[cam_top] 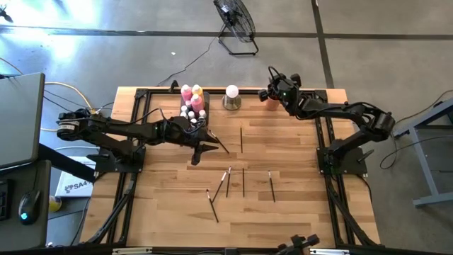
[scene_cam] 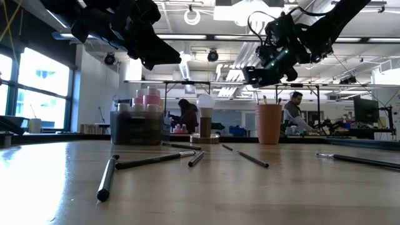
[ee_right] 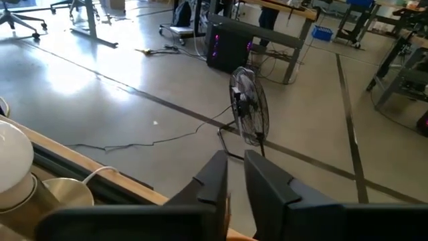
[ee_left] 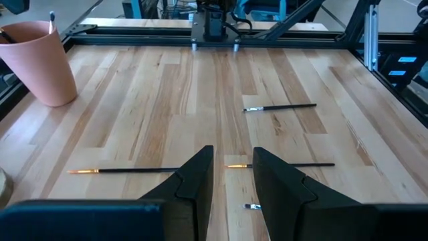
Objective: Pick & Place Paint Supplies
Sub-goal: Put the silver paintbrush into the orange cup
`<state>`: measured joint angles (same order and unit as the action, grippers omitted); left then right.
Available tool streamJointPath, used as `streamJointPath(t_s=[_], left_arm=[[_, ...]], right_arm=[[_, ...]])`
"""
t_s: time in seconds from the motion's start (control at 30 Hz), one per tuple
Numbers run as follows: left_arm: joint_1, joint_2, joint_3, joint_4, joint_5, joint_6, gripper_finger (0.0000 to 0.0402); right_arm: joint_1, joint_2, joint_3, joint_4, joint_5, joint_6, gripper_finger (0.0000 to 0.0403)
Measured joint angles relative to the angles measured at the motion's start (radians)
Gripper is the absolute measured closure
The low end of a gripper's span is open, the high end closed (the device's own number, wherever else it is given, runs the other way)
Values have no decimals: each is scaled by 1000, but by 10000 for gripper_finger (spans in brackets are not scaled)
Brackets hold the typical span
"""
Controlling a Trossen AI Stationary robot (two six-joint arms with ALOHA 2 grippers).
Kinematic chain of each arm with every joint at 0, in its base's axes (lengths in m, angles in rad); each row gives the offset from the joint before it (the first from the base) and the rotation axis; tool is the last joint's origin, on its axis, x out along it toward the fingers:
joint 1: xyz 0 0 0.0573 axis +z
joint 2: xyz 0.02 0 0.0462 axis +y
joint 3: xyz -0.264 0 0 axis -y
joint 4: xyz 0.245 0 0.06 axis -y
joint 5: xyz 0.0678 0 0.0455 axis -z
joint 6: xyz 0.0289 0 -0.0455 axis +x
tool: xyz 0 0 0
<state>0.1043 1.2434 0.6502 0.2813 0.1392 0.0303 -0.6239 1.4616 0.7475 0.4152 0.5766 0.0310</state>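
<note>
Over the far right corner of the worktop [cam_top: 297, 212], we find the right hand [cam_top: 272, 91] raised just above the orange cup [scene_cam: 269, 124]. Its fingers [ee_right: 215, 179] stand a narrow gap apart with nothing between them. We find the left hand [cam_top: 202, 149] near the worktop's middle, raised above the wood beside the grey tray [cam_top: 205, 108]. Its fingers [ee_left: 195, 179] stand a narrow gap apart with nothing between them. We count seven dark-handled paintbrushes [cam_top: 242, 139] lying loose across the middle of the worktop. The pink and yellow paint bottles [cam_top: 191, 93] stand in the tray at the far edge, with the tiny white-capped bottles [cam_top: 189, 112] beside them. A white ball lamp [cam_top: 232, 98] stands between tray and cup.
</note>
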Motion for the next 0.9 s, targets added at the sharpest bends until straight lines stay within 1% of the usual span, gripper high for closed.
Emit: streamJointPath(t_s=[0.17, 0.3, 0.5, 0.7, 0.8, 0.9], left_arm=[[0, 0, 0, 0, 0, -1, 298], [0, 0, 0, 0, 0, -5, 298], [0, 0, 0, 0, -1, -5, 298], [0, 0, 0, -8, -1, -5, 298], [0, 0, 0, -12, -1, -5, 298], [0, 0, 0, -16, -1, -5, 298]], right_arm=[[19, -10, 0, -4, 4, -4, 313], [43, -45, 0, 23, 6, -39, 290], [83, -153, 0, 20, 34, -90, 289], [151, -288, 0, 20, 32, -82, 293], [205, -361, 0, -1, 32, -63, 294], [267, -437, 0, -39, 20, -4, 294]])
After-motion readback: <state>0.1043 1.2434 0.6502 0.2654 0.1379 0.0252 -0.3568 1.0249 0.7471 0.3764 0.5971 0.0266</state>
